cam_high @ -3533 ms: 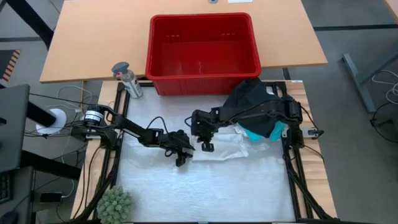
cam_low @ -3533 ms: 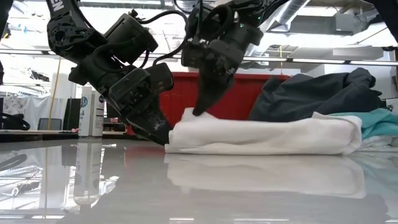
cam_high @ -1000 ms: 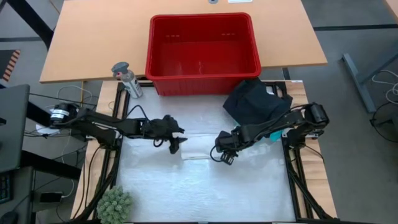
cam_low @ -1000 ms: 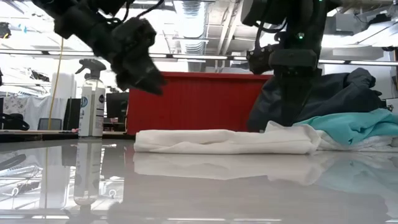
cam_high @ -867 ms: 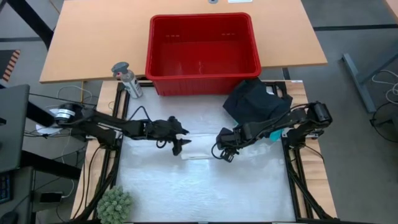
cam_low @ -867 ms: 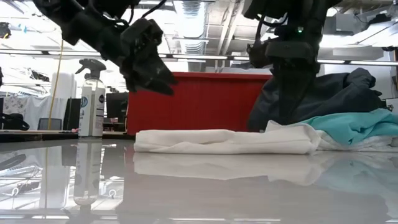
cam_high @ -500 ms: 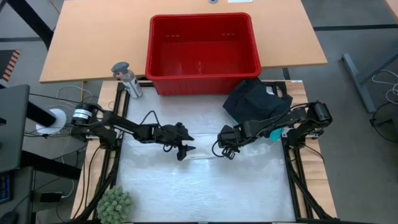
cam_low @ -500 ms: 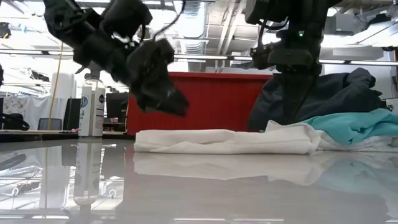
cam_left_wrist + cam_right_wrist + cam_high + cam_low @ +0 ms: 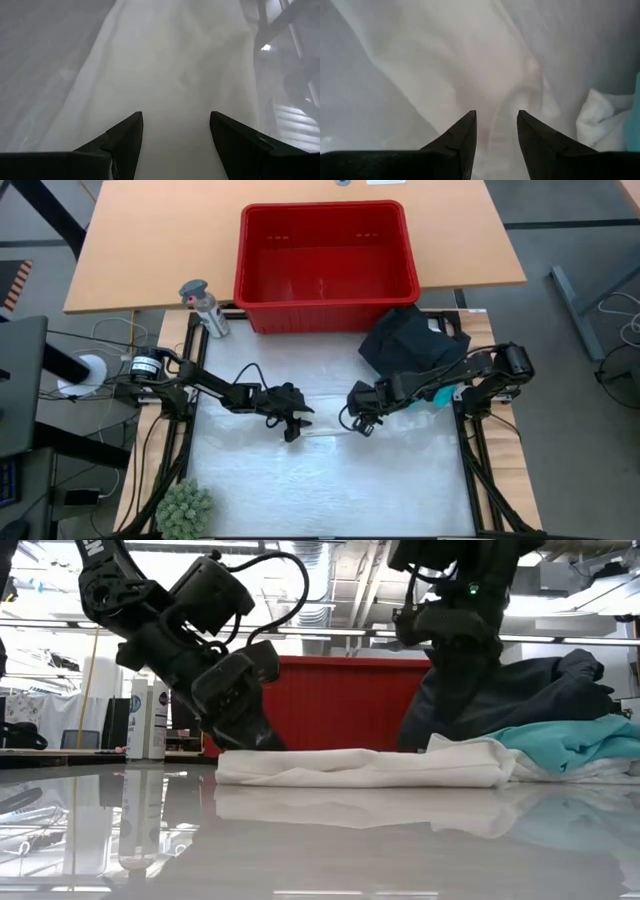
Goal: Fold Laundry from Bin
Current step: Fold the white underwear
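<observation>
A white garment point(image 9: 360, 768), folded into a long flat strip, lies on the white table between my two grippers. My left gripper point(image 9: 175, 120) is open and slants down at the strip's left end point(image 9: 235, 762). My right gripper point(image 9: 496, 115) is open and points down over the strip's right end point(image 9: 470, 755). Black clothing point(image 9: 405, 345) and a turquoise shirt point(image 9: 570, 745) are heaped at the table's right. The red bin point(image 9: 325, 265) stands at the far side. My left gripper has its open fingers point(image 9: 262, 740) right at the top of the strip's left end, coming slanting down from the table's left. Whether they touch the cloth I cannot tell. My right gripper's fingers point(image 9: 455, 725) drop behind the strip's right end. I cannot tell whether they touch it.
A spray bottle point(image 9: 205, 305) stands at the far left beside the bin. A small green plant point(image 9: 185, 508) sits at the near left corner. The near half of the table point(image 9: 330, 490) is bare white surface.
My left gripper has lifted, then come back down and toward the table's near edge, tipping further downward, until it reached the white strip's left end. Its fingers have stayed open. The white garment has moved to the left.
</observation>
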Robot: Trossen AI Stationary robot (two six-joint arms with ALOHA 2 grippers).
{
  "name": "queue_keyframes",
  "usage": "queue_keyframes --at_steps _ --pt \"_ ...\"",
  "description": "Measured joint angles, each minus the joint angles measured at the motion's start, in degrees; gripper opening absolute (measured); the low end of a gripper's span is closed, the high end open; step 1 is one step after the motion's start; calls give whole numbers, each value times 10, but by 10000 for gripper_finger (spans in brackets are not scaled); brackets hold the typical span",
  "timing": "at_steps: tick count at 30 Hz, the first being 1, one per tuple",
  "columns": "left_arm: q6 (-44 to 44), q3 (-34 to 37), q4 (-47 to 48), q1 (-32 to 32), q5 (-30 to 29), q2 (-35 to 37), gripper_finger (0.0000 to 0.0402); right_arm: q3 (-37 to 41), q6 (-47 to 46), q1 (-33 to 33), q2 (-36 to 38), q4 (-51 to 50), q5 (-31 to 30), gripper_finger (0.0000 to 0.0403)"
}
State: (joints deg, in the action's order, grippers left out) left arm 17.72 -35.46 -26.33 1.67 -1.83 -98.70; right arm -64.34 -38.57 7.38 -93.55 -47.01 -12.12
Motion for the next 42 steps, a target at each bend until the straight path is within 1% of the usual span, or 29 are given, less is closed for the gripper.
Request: queue_keyframes --at_steps 5,11,14,19,24,26,29,34,35,38,40,42 --pt "4 0 2 0 -5 0 221 0 26 8 -34 -18 -7 163" --pt "8 0 19 0 -6 0 221 0 -17 -17 -42 -137 -83 152" --pt "3 0 25 0 -6 1 221 0 -21 -39 -39 -180 -88 145" --pt "4 0 26 0 -6 1 221 0 -15 -57 -21 -183 -74 139" --pt "9 0 29 0 -6 1 221 0 0 -72 24 -151 -70 139" --pt "9 0 31 0 -6 1 221 0 39 -83 49 -106 -49 139" --pt "9 0 33 0 -6 1 221 0 100 -100 82 -49 3 139" --pt "17 0 37 0 -6 1 221 1 133 -134 99 -57 2 139" --pt "20 0 39 0 -6 1 221 1 159 -137 100 -40 12 139" --pt "30 0 49 0 -5 1 221 0 272 -128 99 35 85 139" --pt "33 0 51 0 -1 1 221 0 330 -113 89 89 136 139" --pt "39 0 50 0 0 1 221 0 348 -94 72 136 151 139"
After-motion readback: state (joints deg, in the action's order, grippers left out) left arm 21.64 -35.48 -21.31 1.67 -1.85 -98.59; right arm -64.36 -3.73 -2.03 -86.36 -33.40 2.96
